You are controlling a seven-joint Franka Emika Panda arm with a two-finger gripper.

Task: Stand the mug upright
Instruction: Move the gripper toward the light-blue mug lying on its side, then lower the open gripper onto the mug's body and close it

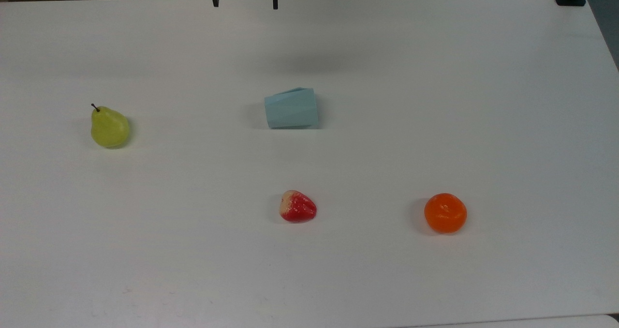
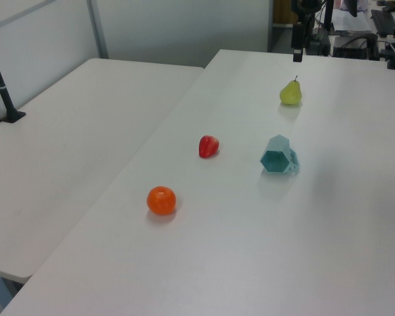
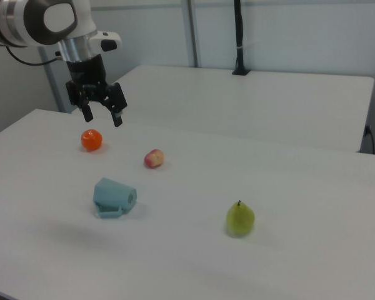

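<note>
Setting: white bench (image 1: 435,100) in a lab room, with a second pale table alongside and grey wall panels behind.
Jaws: the black two-finger gripper (image 3: 100,112) hangs high above the bench, jaws spread apart and holding nothing; the top view catches its fingertips (image 1: 215,0) at the upper edge.
Task thing: the small pale light-blue faceted mug (image 1: 291,108) lies on its side, below and well apart from the jaws; its hexagonal mouth faces the left view's camera (image 2: 278,157).
Other things: green-yellow pear (image 1: 109,127), red strawberry-like fruit (image 1: 298,206) and round orange (image 1: 445,213), all farther from the jaws than the mug.
Step in hand: judged as the approach; no contact with the mug yet.
Next move: probably descend over the mug, align the jaws across its faceted wall or rim, close, then tip it onto its base.
</note>
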